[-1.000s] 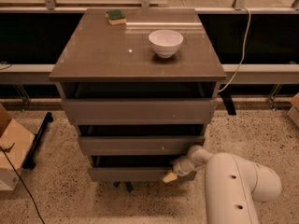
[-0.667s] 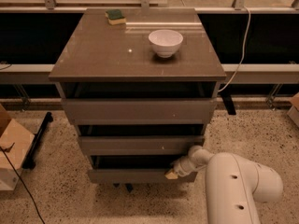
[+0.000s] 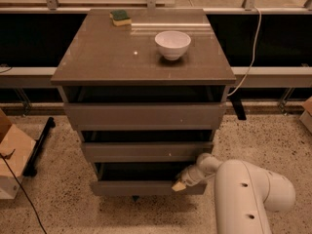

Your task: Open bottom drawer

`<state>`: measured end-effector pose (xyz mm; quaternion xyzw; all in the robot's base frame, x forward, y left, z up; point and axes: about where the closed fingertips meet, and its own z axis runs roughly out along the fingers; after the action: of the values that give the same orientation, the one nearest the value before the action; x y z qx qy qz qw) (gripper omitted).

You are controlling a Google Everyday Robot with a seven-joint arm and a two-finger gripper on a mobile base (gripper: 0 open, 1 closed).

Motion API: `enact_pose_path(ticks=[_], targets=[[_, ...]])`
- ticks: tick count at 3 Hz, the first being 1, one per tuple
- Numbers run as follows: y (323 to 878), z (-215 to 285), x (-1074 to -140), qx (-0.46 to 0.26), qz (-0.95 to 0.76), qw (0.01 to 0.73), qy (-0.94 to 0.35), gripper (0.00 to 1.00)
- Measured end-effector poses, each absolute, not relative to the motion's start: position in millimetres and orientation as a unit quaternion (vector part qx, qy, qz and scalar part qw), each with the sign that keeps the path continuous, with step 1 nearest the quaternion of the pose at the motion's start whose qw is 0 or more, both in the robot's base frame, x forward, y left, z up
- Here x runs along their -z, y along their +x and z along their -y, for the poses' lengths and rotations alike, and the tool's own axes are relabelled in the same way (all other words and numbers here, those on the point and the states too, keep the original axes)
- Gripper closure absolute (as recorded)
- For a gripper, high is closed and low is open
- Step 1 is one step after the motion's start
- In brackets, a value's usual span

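Working the tool (image 3: 179, 184) at the upper right edge of the bottom drawer (image 3: 136, 187), lying hard against the tool and stretching away to its left, lowest of three and standing slightly out, with a dark slot showing above its front. Jaws standing partly open at the tool.

Just behind the tool, crowding in with a bulky, rounded white arm (image 3: 246, 199), smooth like moulded plastic, over a speckled stone-chip floor (image 3: 58, 199).

Probably risking a slip: pulling on a flat, handleless, matt grey-brown panel offering only a thin lip to catch. Likely risking a skew as well, hauling from one corner instead of the middle and so jamming the tray on its runners.

Above the tool, passing two more slab-flat fronts in the same grey-brown, the middle drawer (image 3: 146, 151) and the top drawer (image 3: 146, 116).

Farther up and beyond, carrying on the slick, light-catching desk (image 3: 102, 57) a round, glazed white bowl (image 3: 172, 44) and, at the far edge, a soft-cornered green-and-yellow sponge (image 3: 120, 17); possibly rattling the bowl by jerking a stuck drawer.
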<state>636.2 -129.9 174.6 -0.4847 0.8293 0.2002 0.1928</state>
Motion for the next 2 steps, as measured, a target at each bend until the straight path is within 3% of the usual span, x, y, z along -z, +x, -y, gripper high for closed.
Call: enact_pose_path(ticks=[2], targets=[[596.6, 140.6, -171.6, -0.209, -0.851, 0.157, -0.455, 0.30]])
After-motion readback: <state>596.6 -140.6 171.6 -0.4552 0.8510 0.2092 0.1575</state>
